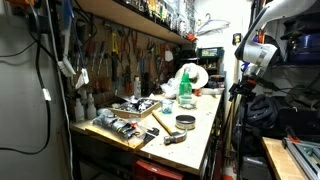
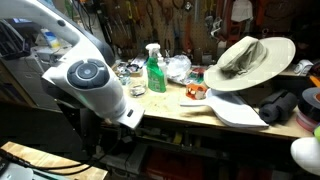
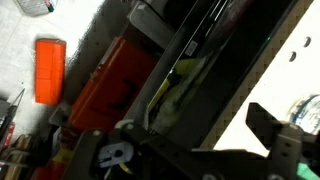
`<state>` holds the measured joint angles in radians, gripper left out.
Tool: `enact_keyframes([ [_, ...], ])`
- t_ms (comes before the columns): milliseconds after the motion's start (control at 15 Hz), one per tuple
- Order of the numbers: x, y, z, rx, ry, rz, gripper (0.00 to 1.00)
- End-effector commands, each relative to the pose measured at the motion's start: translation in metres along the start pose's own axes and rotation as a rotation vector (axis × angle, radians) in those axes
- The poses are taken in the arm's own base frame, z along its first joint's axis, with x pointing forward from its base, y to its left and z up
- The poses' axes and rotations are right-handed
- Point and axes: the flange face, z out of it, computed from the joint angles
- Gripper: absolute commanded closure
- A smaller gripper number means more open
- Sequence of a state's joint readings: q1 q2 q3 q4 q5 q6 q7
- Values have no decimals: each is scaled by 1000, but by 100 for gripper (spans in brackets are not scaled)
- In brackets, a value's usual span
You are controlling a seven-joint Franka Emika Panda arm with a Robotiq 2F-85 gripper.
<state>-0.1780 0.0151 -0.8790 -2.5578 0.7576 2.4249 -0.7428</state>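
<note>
My gripper [image 3: 190, 152] hangs off the side of a cluttered workbench [image 1: 205, 125], away from everything on it. In the wrist view its dark fingers stand wide apart with nothing between them, over a red toolbox [image 3: 115, 80] and dark shelving under the bench. An orange block [image 3: 49, 70] lies on the pale floor. My white arm shows in both exterior views [image 1: 257, 50] [image 2: 92, 82]. Nearest on the bench are a green spray bottle [image 1: 184, 90] [image 2: 155, 70] and a clear round tub.
Hand tools hang on the wall behind the bench [image 1: 120, 50]. A tray of tools [image 1: 120, 127], a hammer [image 1: 163, 120] and a silver round tin [image 1: 186, 122] lie on the bench. A white dustpan lies at the bench edge. Long poles stand beside the arm.
</note>
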Motion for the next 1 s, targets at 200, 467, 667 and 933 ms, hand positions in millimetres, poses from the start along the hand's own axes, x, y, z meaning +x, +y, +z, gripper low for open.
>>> enact_keyframes([
  [200, 10, 31, 26, -57, -14, 90, 0],
  [467, 13, 24, 26, -45, -10, 80, 0],
  [667, 14, 24, 22, -36, 0, 80, 0],
  [933, 15, 39, 40, -33, -34, 91, 0],
])
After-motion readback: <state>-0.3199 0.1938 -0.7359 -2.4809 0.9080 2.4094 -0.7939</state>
